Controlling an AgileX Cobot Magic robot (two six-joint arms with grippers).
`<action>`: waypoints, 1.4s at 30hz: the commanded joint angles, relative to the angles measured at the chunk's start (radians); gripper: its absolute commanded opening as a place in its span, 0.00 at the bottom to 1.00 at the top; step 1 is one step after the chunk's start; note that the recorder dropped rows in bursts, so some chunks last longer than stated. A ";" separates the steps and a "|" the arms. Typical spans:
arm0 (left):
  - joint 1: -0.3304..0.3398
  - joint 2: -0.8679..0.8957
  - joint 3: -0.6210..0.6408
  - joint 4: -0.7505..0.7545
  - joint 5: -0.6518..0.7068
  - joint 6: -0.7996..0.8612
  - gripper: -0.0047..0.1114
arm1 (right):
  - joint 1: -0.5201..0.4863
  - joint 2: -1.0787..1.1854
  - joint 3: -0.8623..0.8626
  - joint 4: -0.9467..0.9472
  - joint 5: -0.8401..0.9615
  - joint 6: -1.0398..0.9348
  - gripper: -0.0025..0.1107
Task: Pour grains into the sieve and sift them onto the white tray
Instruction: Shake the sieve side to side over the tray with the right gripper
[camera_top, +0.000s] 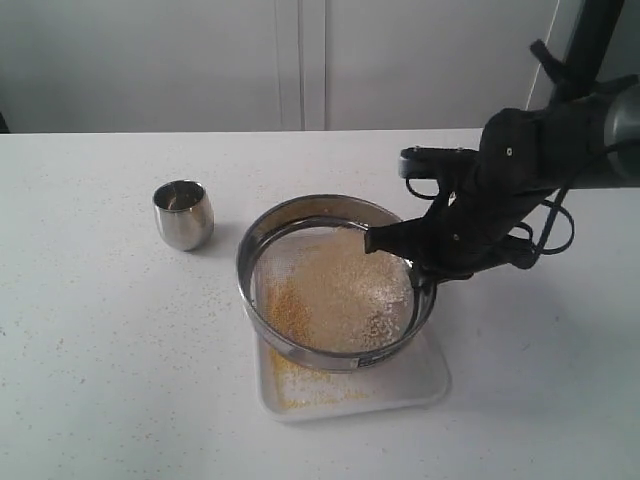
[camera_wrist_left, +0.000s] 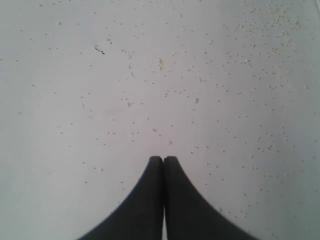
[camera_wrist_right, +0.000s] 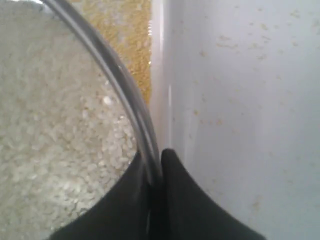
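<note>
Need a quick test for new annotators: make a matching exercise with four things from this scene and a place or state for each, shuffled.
Column one
1. steel cup
2. sieve
3. white tray
4. left gripper

Column two
A. shut, above the speckled table
B. beneath the sieve, with yellow grains scattered on it
C. rim clamped by the right gripper
D. upright on the table, apart from the rest

Pairs: 1-D, 2-C, 3-B, 4-A
</note>
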 joint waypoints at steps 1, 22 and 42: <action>0.002 -0.008 0.007 -0.010 0.008 -0.001 0.04 | -0.050 -0.010 -0.008 -0.111 -0.037 0.245 0.02; 0.002 -0.008 0.007 -0.010 0.008 -0.001 0.04 | -0.022 0.015 -0.144 -0.142 0.188 0.186 0.02; 0.002 -0.008 0.007 -0.010 0.008 0.001 0.04 | 0.007 0.028 -0.160 -0.222 0.177 0.261 0.02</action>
